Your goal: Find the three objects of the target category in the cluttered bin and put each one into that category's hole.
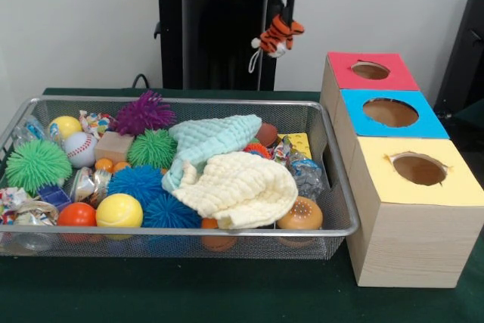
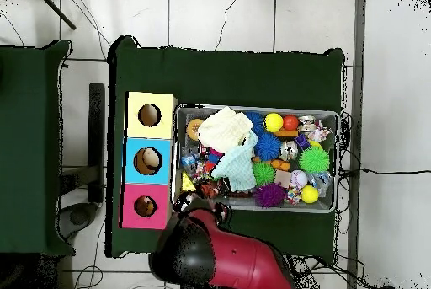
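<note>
The green table [image 1: 227, 293] carries a wire mesh bin [image 1: 333, 187] and, just beside its end, a row of three wooden boxes, each with a round hole in a coloured top: yellow box [image 1: 423, 202] nearest the camera, blue box [image 1: 389, 115] in the middle, red box [image 1: 370, 71] farthest.

The red and black arm [image 2: 227, 256] reaches in from above. Its gripper [image 1: 276, 24] hangs well above the table behind the bin, up near the red box's end, and a small tiger toy [image 1: 278, 35] dangles from it — orange with black stripes, white at the muzzle and paws, limp and head-down. The fingers show above the toy; they are closed on it, and the toy hangs from them.

In the bin, a cream cloth [image 1: 238, 191] and a mint cloth [image 1: 208, 141] lie heaped over the middle. Round them sit spiky balls — green spiky ball [image 1: 36, 164], purple spiky ball [image 1: 144, 113], blue spiky ball [image 1: 136, 183] — then a smooth yellow ball [image 1: 119, 211], a baseball [image 1: 80, 149] and an orange ball [image 1: 76, 215].
</note>
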Robot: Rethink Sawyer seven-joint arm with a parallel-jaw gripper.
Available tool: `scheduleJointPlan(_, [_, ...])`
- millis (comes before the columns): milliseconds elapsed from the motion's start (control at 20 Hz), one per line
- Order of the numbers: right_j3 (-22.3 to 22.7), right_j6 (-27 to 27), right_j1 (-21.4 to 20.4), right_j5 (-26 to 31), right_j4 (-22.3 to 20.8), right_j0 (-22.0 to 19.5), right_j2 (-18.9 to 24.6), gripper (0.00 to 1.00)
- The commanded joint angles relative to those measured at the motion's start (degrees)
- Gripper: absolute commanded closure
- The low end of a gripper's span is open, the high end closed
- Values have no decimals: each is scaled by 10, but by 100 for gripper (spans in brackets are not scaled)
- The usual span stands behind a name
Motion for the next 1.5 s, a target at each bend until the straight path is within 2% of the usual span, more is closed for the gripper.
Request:
scheduleJointPlan(50, [6, 141, 18, 68, 48, 30, 1, 100])
scheduleJointPlan(250, [4, 152, 23, 67, 65, 57, -12, 100])
scheduleJointPlan(900, [-51, 196, 82, 73, 125, 177, -71, 100])
scheduleJointPlan(1500, [-43, 164, 109, 34, 144, 181, -72, 100])
